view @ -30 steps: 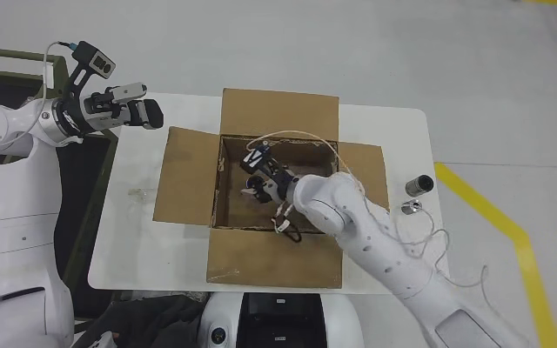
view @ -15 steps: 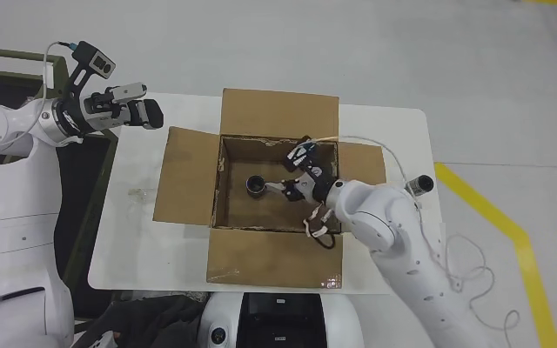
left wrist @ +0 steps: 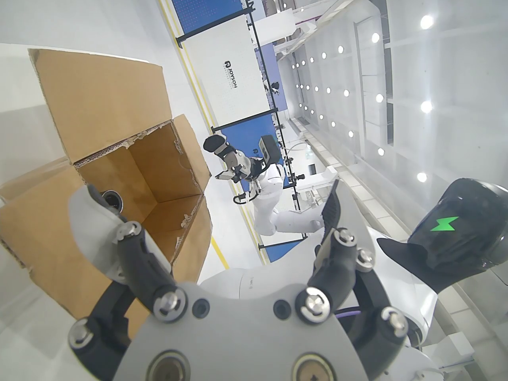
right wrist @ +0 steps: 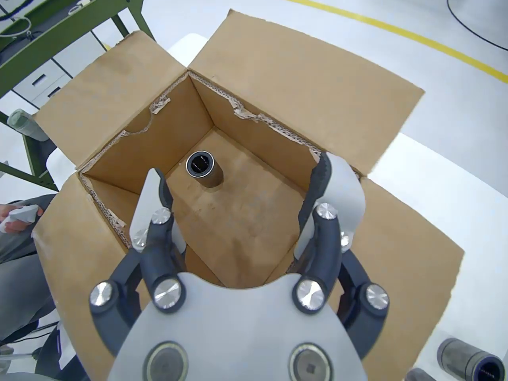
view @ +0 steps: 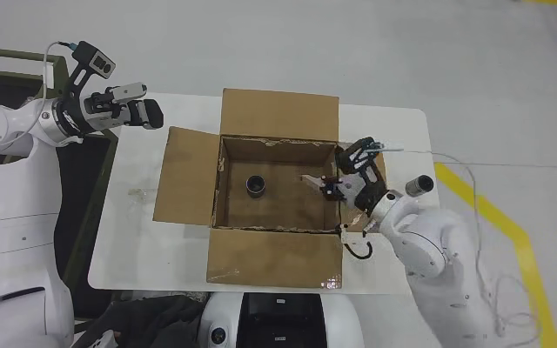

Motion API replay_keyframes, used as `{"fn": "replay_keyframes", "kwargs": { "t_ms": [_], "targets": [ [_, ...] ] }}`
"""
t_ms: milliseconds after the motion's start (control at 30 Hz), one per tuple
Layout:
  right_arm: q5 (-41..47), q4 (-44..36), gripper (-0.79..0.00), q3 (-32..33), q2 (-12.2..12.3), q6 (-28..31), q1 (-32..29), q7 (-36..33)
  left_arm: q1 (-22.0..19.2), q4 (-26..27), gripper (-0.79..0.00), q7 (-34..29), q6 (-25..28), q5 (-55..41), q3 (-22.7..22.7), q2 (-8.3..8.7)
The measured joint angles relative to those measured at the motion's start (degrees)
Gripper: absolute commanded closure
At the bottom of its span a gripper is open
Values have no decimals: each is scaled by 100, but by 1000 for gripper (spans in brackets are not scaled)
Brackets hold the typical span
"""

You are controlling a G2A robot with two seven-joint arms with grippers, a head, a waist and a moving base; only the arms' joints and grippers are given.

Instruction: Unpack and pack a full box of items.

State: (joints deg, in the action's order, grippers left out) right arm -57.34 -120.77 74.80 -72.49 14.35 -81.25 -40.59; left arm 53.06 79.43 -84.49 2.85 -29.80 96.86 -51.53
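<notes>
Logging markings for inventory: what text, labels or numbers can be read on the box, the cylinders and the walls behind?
Cardboard box: none.
Cylinder inside it: nothing readable.
Cylinders on the table: nothing readable.
Wall panels: brand lettering, not quoted here.

- I am working under bright, even light, and from above the white table (view: 130,217) and pale floor (view: 392,52) are looking almost washed out.
- Rows of round ceiling lamps (left wrist: 426,21) are shining straight into my left wrist view, each one flaring a little.
- The bottom of the box (view: 278,113) is looking darker than its flaps, because the walls are shading it.
- The metal cylinder (right wrist: 206,176) in the box is casting a soft shadow at its foot.
- Both wrist views are bending straight lines near the edges, and the yellow floor line (right wrist: 357,17) is curving.
- The screws on my right gripper (right wrist: 238,168) are glinting.
</notes>
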Motion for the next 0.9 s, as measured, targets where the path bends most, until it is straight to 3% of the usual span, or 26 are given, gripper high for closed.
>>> {"fn": "replay_keyframes", "kwargs": {
  "t_ms": [400,900],
  "targets": [
    [502,-383,-690,1400,125,-224,-1097,540,0,0,-785,0,0,0,0,0],
    [931,-98,-671,2386,206,-473,-1806,598,0,0,-785,0,0,0,0,0]
  ]
}}
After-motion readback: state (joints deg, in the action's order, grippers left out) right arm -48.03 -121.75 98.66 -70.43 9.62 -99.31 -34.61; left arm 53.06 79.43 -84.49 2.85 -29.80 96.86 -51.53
